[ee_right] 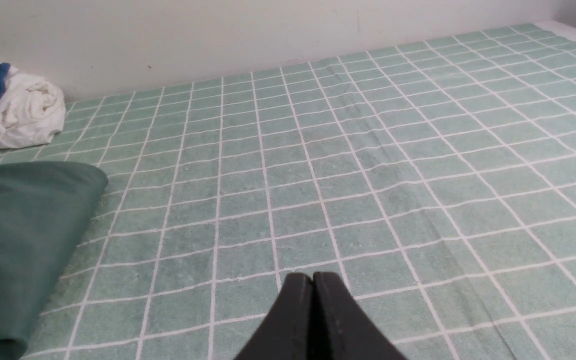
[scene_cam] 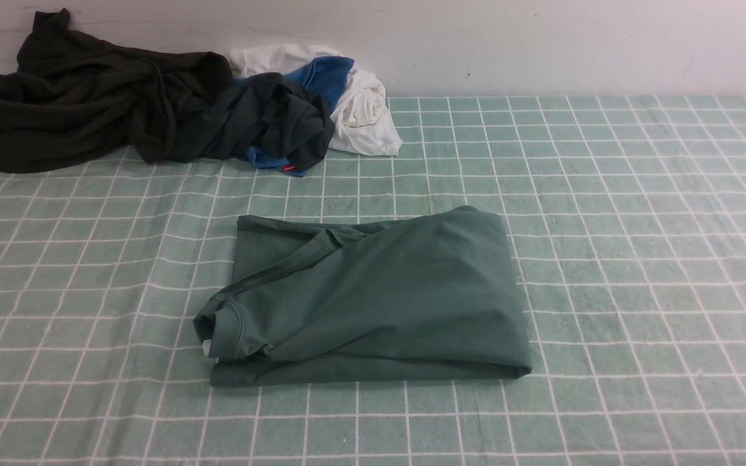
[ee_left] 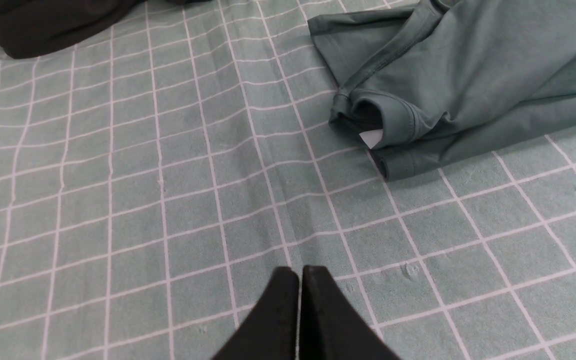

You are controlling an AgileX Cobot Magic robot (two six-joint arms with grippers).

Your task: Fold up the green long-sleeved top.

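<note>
Green and soft, the long-sleeved top (scene_cam: 386, 298) lies in the middle of the tabletop (scene_cam: 638, 362). It looks mostly folded, but one side is crooked and may need tidying. The left pincer (ee_left: 300, 274) and right pincer (ee_right: 316, 279) are closed, holding nothing.

The folded dark sage-green cotton top (scene_cam: 412, 298) hides its own lower layers beneath the upper fold — how they lie cannot be told — and the print on the small white neck label (scene_cam: 207, 348) is too small to read, as is any lettering on the tiny red tag (scene_cam: 288, 168) by the heaped clothes. In the left wrist view the top's far end and the bunched blackish-brown cloth (ee_left: 53, 22) are cut off by the edge, while the right wrist view crops the crumpled white cloth (ee_right: 33, 107) and most of the top.
</note>
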